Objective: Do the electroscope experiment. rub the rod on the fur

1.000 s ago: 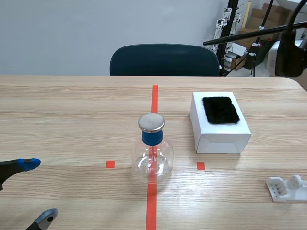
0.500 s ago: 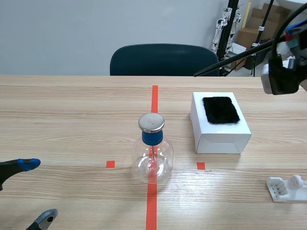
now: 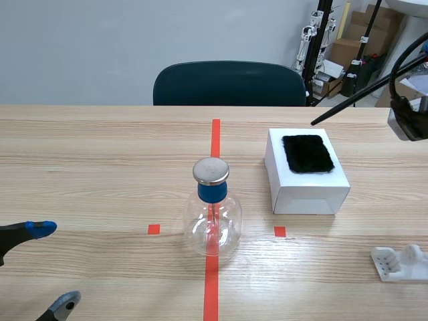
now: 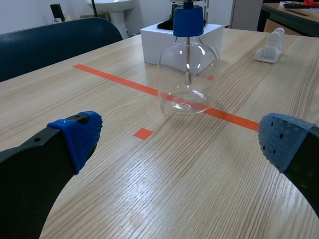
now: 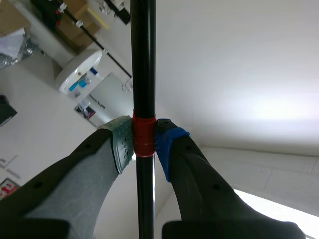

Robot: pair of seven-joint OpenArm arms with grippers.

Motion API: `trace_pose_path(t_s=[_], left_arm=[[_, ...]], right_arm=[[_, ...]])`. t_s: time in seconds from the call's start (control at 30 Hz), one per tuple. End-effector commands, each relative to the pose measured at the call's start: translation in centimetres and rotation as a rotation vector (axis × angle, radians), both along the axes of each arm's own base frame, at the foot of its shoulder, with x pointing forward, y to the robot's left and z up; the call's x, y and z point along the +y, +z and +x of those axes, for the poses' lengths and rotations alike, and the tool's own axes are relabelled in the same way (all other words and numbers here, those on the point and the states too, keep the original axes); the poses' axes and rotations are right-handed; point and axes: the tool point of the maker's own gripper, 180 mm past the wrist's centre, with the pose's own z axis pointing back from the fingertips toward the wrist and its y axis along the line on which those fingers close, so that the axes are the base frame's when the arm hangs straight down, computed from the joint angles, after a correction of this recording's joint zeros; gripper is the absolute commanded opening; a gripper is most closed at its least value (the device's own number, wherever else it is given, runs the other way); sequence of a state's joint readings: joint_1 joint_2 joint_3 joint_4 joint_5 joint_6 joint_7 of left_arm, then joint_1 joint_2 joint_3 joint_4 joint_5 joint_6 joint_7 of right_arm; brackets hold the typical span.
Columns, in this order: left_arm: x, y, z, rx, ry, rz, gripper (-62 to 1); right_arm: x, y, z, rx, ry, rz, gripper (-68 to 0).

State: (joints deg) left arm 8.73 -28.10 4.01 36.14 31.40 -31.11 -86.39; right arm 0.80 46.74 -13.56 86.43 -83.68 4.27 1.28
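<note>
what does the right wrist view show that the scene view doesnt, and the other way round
Only the right wrist view: the right gripper shut on the black rod, its pads pressing a red band on it. Only the scene view: the glass flask with its metal cap, the white box with black fur on top, a white stand, the open left gripper. Both: the rod.

Wall, pale grey. Chair, dark teal, behind wooden table. Cardboard boxes and black stands, rear right.
</note>
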Motion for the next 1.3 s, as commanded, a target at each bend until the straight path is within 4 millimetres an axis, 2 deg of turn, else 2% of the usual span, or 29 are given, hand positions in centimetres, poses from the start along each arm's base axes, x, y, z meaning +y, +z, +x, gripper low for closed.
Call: trace_pose_path(t_s=[0.0,0.17,0.7,0.77,0.93,1.03,1.27], left_arm=[[0.3,1.5,0.3,-0.053,0.001,-0.036,1.4],[0.3,1.5,0.3,-0.053,0.001,-0.036,1.4],[0.3,1.5,0.3,-0.053,0.001,-0.036,1.4],[0.3,1.5,0.3,-0.053,0.001,-0.036,1.4],[0.3,1.5,0.3,-0.053,0.001,-0.036,1.4],[0.3,1.5,0.3,-0.053,0.001,-0.036,1.4],[0.3,1.5,0.3,-0.053,0.001,-0.036,1.4]], right_arm=[[-0.1,1.4,0.6,-0.045,-0.001,-0.011,-62.2],[-0.1,0.1,0.4,-0.033,-0.02,-0.021,-62.2],[3.1,-3.3,-0.4,0.119,0.109,0.017,-62.2],[3.1,-3.3,-0.4,0.112,0.103,0.024,-62.2],[1.3,-1.9,0.1,0.024,0.007,0.006,-62.2],[0.9,-2.2,0.1,0.03,-0.004,0.003,-62.2],[2.7,-4.1,-0.4,0.117,0.073,0.04,-62.2]])
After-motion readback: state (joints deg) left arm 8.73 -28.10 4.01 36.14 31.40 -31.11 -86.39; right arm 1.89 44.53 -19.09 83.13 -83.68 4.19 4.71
